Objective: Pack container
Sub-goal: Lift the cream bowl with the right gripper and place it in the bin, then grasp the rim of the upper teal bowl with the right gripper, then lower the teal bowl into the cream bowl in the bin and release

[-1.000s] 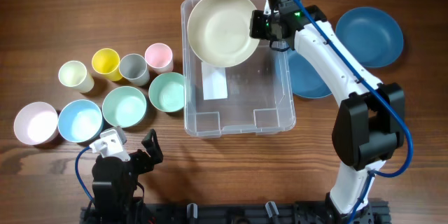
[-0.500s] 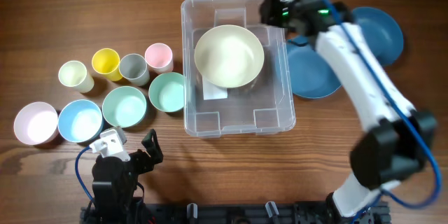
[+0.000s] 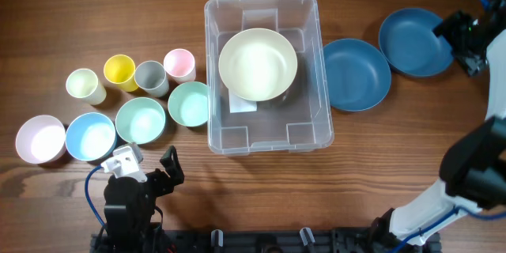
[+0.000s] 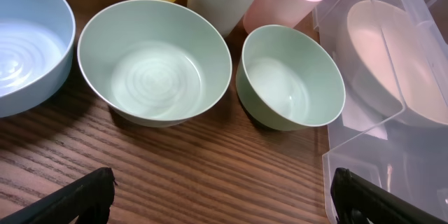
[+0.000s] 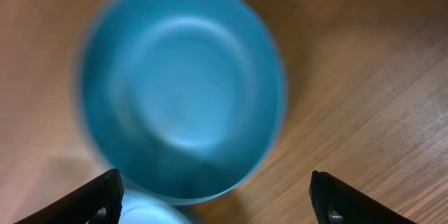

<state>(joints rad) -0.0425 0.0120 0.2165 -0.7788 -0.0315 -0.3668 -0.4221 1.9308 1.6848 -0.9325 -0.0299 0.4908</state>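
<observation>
Whereas overhead shows a bowl [image 3: 258, 64] inside the container [image 3: 269, 134], the right wrist shows a plate [image 5: 182, 84]. Empty, the left fingers [image 4: 80, 199] and right fingers [image 5: 94, 199] gape.

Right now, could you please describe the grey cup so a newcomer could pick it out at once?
Find the big clear container mid-table. Left of it runs a row of four small cups; the grey cup sits between the yellow cup and the pink cup, the only grey one.
</observation>
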